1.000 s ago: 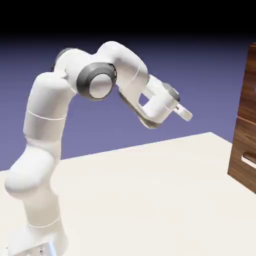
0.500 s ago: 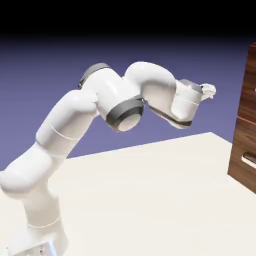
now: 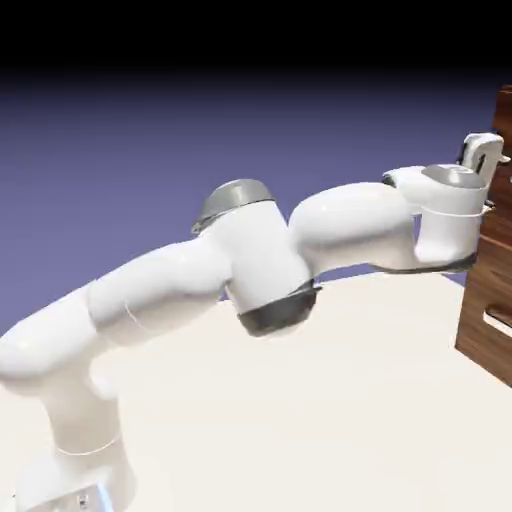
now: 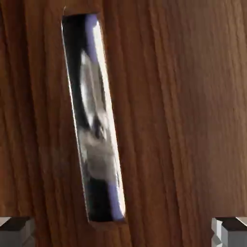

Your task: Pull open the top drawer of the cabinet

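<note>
The gripper (image 3: 492,158) is open, its fingertips (image 4: 17,232) wide apart with nothing between them. It is in front of the cabinet (image 3: 488,285), near the top drawer (image 4: 193,96). In the hand view, the drawer's shiny handle (image 4: 94,120) lies beyond the fingertips, left of the middle and slightly tilted.

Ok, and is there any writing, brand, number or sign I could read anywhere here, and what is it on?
No readable text, brand or number shows anywhere.
The white arm's base: small dark marks, too small to read.
The cabinet and the shiny metal handle: no lettering, only wood grain and reflections.
</note>
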You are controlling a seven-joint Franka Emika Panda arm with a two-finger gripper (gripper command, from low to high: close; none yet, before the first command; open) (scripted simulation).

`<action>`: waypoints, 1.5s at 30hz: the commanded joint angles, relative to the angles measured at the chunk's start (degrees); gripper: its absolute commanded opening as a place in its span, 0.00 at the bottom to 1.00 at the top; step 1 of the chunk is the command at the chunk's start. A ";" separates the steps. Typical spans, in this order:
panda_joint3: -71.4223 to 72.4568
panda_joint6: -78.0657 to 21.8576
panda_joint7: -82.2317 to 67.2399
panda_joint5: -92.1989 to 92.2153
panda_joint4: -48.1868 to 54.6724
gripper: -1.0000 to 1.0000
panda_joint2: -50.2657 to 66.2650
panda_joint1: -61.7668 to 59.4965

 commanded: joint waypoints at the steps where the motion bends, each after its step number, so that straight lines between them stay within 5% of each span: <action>1: 0.00 0.00 0.00 0.00 0.00 0.50 0.00 0.00; 13: 4.73 4.49 -29.47 14.84 22.89 0.50 13.03 14.23; 14: 4.74 4.49 -29.48 14.84 22.89 0.00 13.03 14.23; 45: 21.00 -15.50 -3.46 -4.06 -39.39 0.00 5.77 -29.00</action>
